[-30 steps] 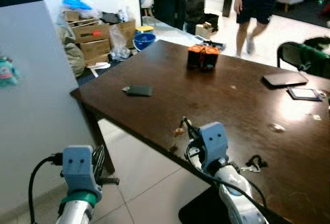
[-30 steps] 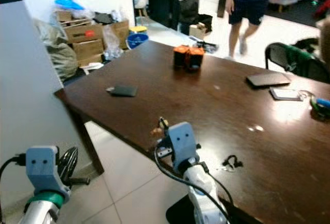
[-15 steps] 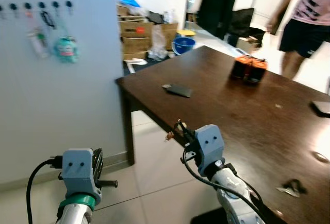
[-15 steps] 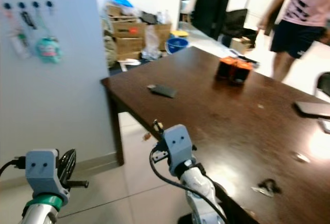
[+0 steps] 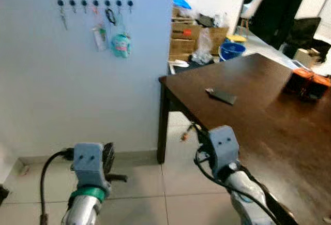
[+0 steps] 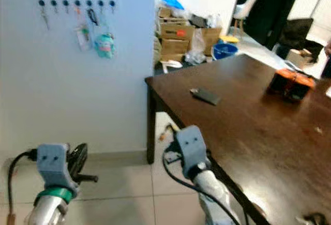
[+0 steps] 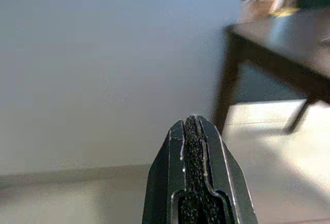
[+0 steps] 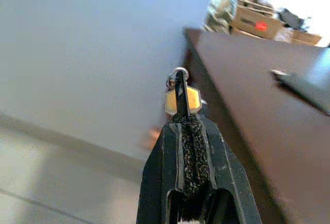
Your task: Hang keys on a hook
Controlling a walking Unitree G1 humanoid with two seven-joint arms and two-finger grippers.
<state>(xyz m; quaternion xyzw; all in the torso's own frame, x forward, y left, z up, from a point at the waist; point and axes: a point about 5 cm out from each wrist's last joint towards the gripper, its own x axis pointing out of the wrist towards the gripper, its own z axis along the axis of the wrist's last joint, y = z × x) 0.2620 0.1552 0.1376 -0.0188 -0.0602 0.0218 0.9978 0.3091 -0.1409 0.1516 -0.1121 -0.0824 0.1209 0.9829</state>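
A row of dark hooks (image 5: 95,2) runs along the top of the pale wall, ahead and to my left. Several carry things, among them a teal charm (image 5: 121,44) and a white tag (image 5: 99,38). My right gripper (image 5: 192,130) is held up by the table's corner, well short of the wall, and is shut on the keys (image 8: 180,98). A ring and a gold hexagonal key head stick out past its fingertips. My left gripper (image 7: 192,122) is shut with nothing in it, held low over the floor tiles and facing the wall.
A dark wooden table (image 5: 248,116) fills the right side, its corner leg near the wall. On it lie a flat black object (image 5: 221,96) and orange items (image 5: 307,83). Cardboard boxes (image 5: 191,36) and a blue bucket (image 5: 231,49) stand behind.
The camera has swung left: the wall with its hooks has come into the left half of the view, and the person has dropped out. Both grippers keep their pose, the right still shut on the keys.
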